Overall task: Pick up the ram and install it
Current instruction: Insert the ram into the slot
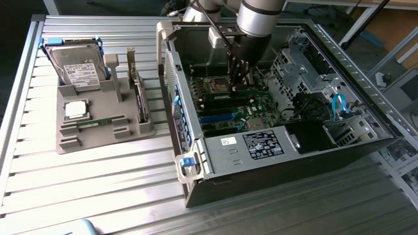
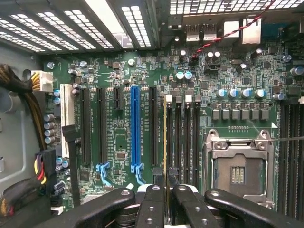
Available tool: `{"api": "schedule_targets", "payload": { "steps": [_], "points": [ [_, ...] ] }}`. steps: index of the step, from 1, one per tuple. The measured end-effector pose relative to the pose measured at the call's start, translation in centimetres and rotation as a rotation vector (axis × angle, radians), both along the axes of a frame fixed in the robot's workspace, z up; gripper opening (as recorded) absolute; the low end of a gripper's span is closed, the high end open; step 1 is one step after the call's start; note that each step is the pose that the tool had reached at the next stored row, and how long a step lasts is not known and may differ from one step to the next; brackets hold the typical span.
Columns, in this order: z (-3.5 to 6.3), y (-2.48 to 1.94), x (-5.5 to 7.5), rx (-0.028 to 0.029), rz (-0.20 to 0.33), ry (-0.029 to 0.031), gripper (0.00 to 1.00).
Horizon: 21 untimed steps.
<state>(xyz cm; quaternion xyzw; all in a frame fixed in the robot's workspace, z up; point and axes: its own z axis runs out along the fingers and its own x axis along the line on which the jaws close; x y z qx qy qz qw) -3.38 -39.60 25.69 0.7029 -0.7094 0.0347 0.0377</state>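
The gripper (image 2: pixel 166 190) clenches the ram (image 2: pixel 165 142) edge-on over a memory slot (image 2: pixel 169 137), twelve o'clock of its fingers; seating remains.

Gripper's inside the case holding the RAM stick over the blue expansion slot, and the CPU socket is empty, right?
Not the blue slot. The wrist view shows the gripper shut on the RAM stick, lined up with the black memory slots beside the CPU socket, which is empty. The blue expansion slot stands off to the side.
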Motion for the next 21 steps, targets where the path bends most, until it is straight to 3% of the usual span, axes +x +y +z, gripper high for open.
{"api": "schedule_targets", "payload": {
  "steps": [5, 8, 21],
  "points": [
    [-0.81, 0.01, 0.0, 0.0000, 0.000, 0.0000, 0.13],
    [-1.16, 0.27, 0.2, 0.0001, 0.000, 0.0000, 0.13],
    [-1.56, 0.26, 0.5, 0.0002, 0.000, -0.0001, 0.13]
  ]
}}
